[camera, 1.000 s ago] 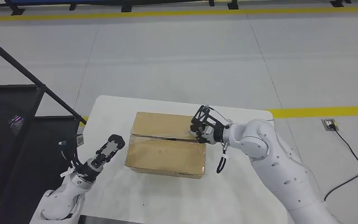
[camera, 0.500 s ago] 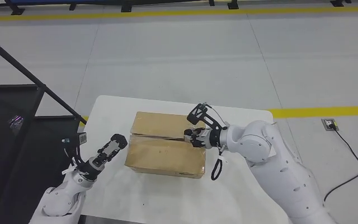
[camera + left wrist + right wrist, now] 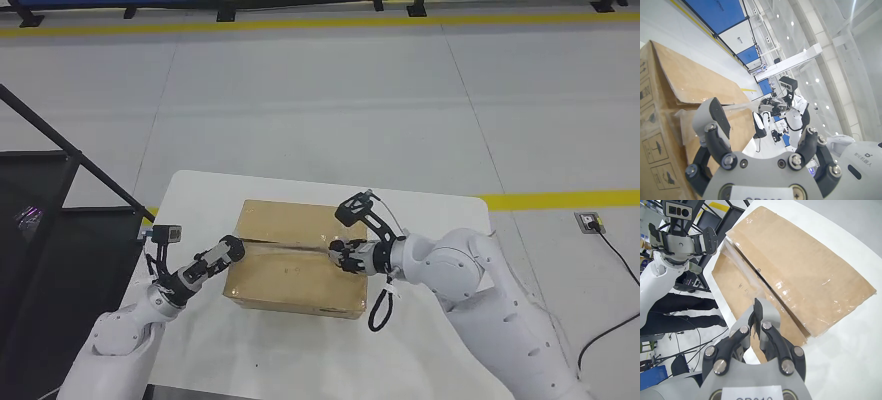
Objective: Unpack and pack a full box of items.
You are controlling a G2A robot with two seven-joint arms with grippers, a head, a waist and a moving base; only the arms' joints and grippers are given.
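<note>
A closed cardboard box (image 3: 290, 275) lies in the middle of the white table (image 3: 430, 330), with clear tape along its top seam. My right gripper (image 3: 338, 255) is over the box top near the seam, shut on a loose strip of clear tape (image 3: 738, 262) that it has lifted off the seam (image 3: 770, 289). The strip runs taut from the right gripper (image 3: 755, 303) to the box's left end. My left gripper (image 3: 232, 248) stands open just off that left end, level with the top edge. Its fingers (image 3: 719, 113) have nothing between them, and the tape strip (image 3: 738, 107) stretches past them.
A black metal frame (image 3: 40, 230) stands off the table's left side. Bare table surface lies in front of the box and to its right (image 3: 420, 350). The table's far edge (image 3: 320, 180) is close behind the box.
The right gripper has moved in toward the seam and shut on the tape strip. The left gripper has come in from the table's left side up to the box's left end.
</note>
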